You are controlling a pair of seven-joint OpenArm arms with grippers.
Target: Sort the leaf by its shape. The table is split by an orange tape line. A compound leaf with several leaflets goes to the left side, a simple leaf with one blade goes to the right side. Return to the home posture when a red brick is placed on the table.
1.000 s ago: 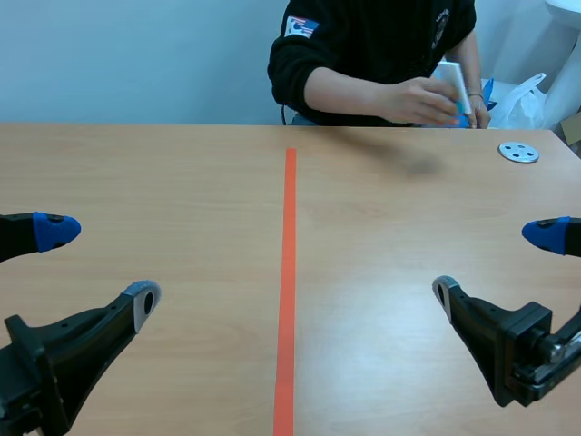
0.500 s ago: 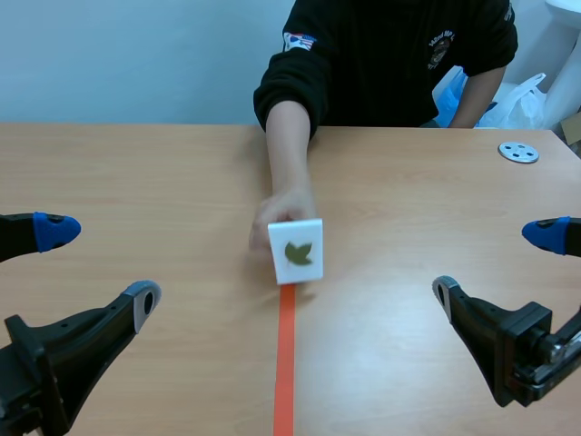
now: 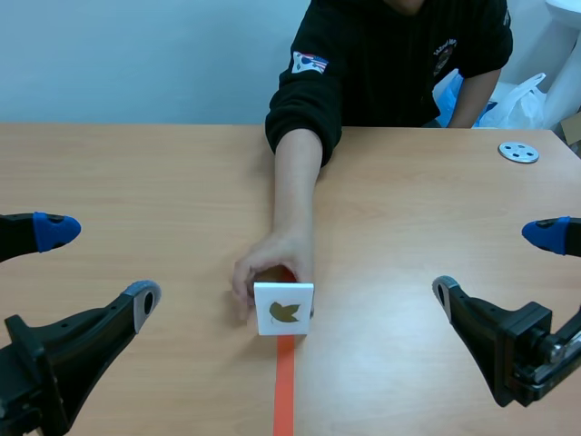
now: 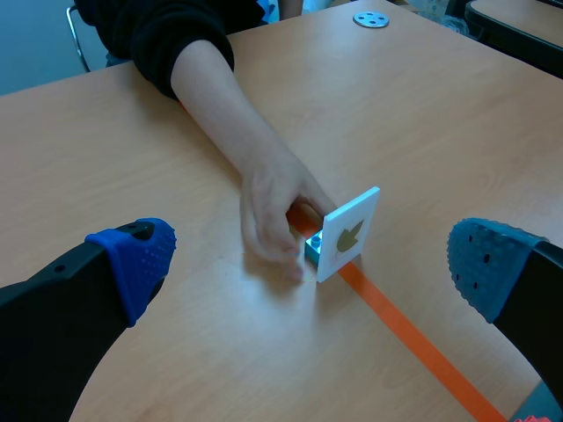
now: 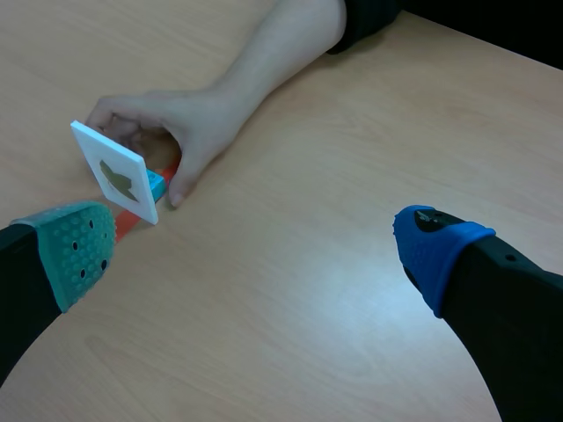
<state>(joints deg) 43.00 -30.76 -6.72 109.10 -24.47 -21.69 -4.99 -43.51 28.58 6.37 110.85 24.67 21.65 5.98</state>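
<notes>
With left gripper (image 3: 100, 265) and right gripper (image 3: 495, 262) agape, empty, wait till the hand (image 3: 268, 268) clears the card (image 3: 295, 298); then judge its leaf (image 3: 284, 313).

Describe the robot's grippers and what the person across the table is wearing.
The left gripper and right gripper are black, each with two thick tapered fingers tipped by soft dotted pads. The right gripper has a blue pad and a grey-green pad. The person wears a black top. Its sleeve carries a small white patch with red and blue marks.
</notes>
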